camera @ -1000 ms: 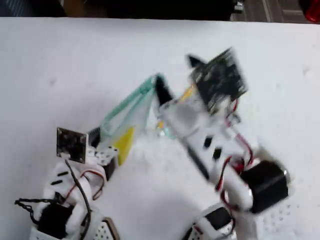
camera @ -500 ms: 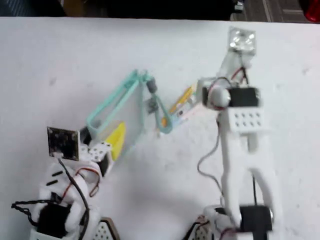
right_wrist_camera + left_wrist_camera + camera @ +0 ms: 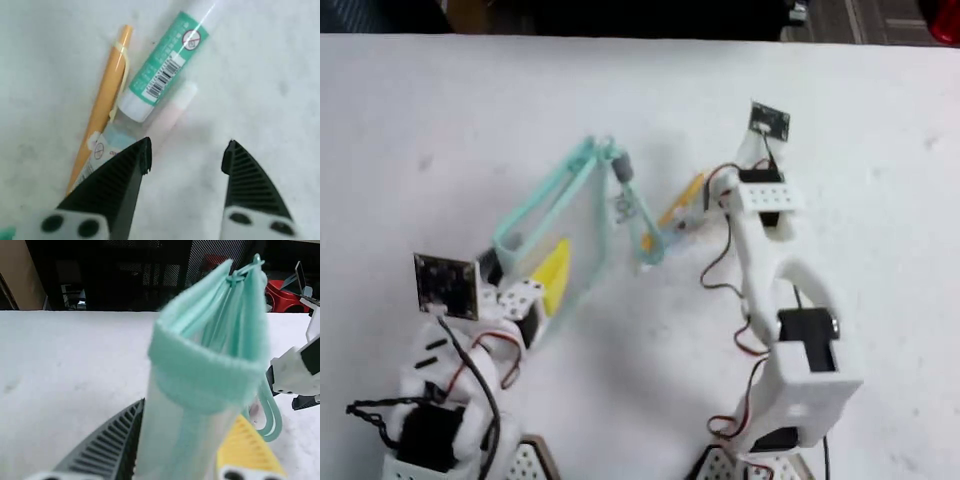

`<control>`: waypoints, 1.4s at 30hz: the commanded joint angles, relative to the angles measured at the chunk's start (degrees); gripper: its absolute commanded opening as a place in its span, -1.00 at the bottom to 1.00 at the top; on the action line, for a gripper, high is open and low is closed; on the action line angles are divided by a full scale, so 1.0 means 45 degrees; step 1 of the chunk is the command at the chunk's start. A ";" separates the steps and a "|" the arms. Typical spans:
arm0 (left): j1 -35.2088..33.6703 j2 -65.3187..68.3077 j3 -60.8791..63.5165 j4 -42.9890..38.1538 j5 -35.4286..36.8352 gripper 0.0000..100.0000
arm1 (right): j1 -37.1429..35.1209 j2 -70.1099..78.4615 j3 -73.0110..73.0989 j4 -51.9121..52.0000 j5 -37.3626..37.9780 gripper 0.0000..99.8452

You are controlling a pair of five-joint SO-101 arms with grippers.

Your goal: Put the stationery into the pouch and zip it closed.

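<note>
Right wrist view: right gripper (image 3: 187, 149) w/ jaws spread above pen (image 3: 104, 102) & glue stick (image 3: 165, 65) could nudge it rolling; left gripper (image 3: 180, 450) pinches pouch (image 3: 205, 370).

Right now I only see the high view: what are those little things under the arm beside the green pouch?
Observer: The right wrist view shows an orange pen, a green-and-white glue stick and a pale pink stick lying together on the table.
Operator: Has that claw grabbed any of them?
Observer: No. The right gripper is open above them, nothing between its fingers.
Operator: And the other claw?
Observer: The left gripper is shut on the pouch, one finger on each side of its near end.
</note>
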State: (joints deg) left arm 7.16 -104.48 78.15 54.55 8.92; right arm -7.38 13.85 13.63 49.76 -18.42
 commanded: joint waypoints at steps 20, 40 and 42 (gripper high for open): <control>-0.0010 -0.0088 -0.0078 -0.0391 0.0156 -0.54 | -0.0264 0.3643 -0.4259 0.1260 -0.0098 -0.57; -0.0010 -0.0088 -0.0078 -0.0371 0.0137 -0.54 | -0.0205 0.3643 -0.4259 0.2295 0.1426 -0.97; -0.0010 -0.0088 -0.0078 -0.0371 0.0137 -0.54 | -0.0107 0.3643 -0.4259 0.2471 0.1407 -0.97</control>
State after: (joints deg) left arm 7.16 -104.48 78.15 54.55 8.92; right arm -7.65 30.20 -4.22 59.16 -12.97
